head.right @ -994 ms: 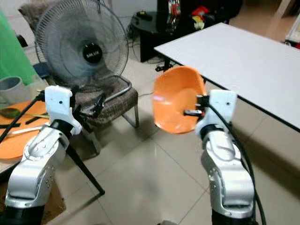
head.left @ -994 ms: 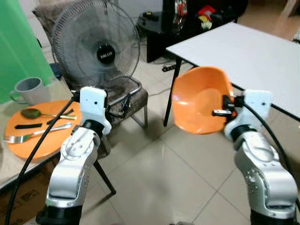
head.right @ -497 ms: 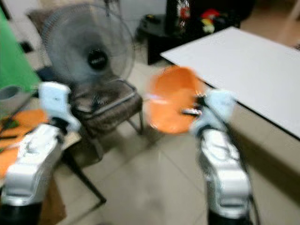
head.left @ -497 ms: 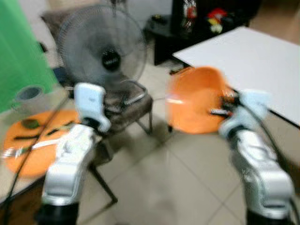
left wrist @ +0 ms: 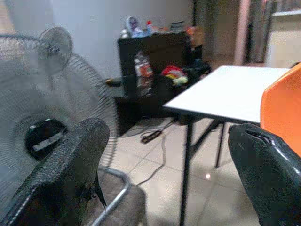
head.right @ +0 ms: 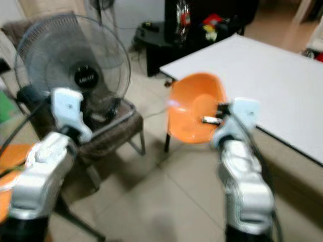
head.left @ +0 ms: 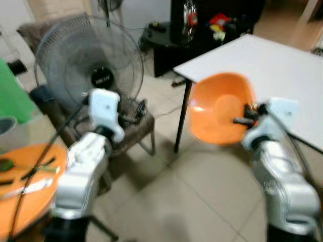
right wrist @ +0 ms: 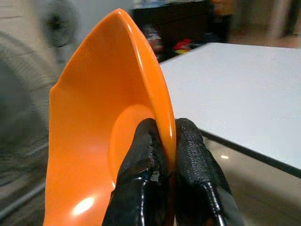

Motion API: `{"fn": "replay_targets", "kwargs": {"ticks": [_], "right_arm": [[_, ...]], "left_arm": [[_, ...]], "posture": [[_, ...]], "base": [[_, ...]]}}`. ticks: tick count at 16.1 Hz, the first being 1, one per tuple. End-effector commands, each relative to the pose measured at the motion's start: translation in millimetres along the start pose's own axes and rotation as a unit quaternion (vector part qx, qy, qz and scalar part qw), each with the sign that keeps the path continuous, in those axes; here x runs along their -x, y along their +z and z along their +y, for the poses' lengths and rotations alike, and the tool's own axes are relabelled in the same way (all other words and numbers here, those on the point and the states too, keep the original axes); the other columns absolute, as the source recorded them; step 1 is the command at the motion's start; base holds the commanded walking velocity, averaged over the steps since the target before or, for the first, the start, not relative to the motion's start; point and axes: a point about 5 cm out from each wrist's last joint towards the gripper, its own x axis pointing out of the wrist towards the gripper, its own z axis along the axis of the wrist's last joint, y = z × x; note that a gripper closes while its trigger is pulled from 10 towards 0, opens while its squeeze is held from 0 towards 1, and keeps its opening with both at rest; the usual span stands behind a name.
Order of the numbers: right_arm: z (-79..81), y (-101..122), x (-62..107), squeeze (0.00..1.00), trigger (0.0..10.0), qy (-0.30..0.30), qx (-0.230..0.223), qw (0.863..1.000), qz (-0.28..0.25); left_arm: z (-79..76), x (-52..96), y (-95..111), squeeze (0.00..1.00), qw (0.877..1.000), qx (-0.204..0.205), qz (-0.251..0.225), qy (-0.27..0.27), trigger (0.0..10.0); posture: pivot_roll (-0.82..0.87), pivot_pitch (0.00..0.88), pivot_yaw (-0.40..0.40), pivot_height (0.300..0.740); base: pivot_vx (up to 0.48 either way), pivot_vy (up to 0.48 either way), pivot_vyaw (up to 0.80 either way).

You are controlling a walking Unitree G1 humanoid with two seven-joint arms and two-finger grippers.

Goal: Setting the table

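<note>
My right gripper (head.left: 246,114) is shut on the rim of an orange bowl (head.left: 219,108), held on edge in the air beside the near corner of the white table (head.left: 262,60). In the right wrist view both fingers (right wrist: 141,160) pinch the orange bowl (right wrist: 94,127) at its rim, with the white table (right wrist: 235,89) beyond it. My left gripper (head.left: 136,110) is raised in front of the fan, open and empty; its fingers (left wrist: 70,165) stand wide apart. An orange plate (head.left: 25,191) with a fork and spoon lies at the near left.
A standing fan (head.left: 91,65) rises from the seat of a brown chair (head.left: 136,131). A dark cabinet (head.left: 202,25) with small items stands at the back. A grey mug (head.left: 7,132) sits near the orange plate. Tiled floor (head.left: 176,196) lies between my arms.
The view has swung to the right: the fan, chair and orange plate have shifted left in the picture. The right gripper still holds the bowl, now closer to the table corner.
</note>
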Motion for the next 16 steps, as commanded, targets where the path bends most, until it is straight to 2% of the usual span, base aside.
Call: {"fn": "replay_targets", "kwargs": {"ticks": [1, 8, 10, 16], "right_arm": [[-2.6, 11.9, 0.6, 0.00, 10.0, 0.000, -0.001, 1.000, -0.029], [1.0, 12.3, -1.7, 0.00, 10.0, 0.011, 0.009, 0.999, -0.033], [2.0, 11.6, -2.0, 0.00, 10.0, 0.015, 0.006, 0.999, -0.032], [2.5, 11.6, -2.4, 0.00, 10.0, 0.015, 0.003, 0.999, -0.034]], "left_arm": [[-4.7, -2.5, 3.3, 0.00, 1.000, 0.003, -0.006, -0.010, 10.0], [-2.0, -0.3, 2.9, 0.00, 1.000, 0.001, -0.007, -0.006, 10.0], [-1.5, -0.3, 2.6, 0.00, 1.000, 0.000, -0.007, -0.006, 10.0], [-3.5, -1.5, 2.7, 0.00, 1.000, -0.001, -0.009, -0.013, 10.0]], "posture": [[0.02, 0.000, 0.020, 0.740], [0.03, 0.000, 0.005, 0.740], [0.03, 0.000, 0.005, 0.740], [0.03, 0.000, 0.010, 0.740]], "base": [[0.424, 0.000, 0.00], [0.422, 0.000, 0.00], [0.424, 0.000, -0.80], [0.424, 0.000, 0.00]]}}
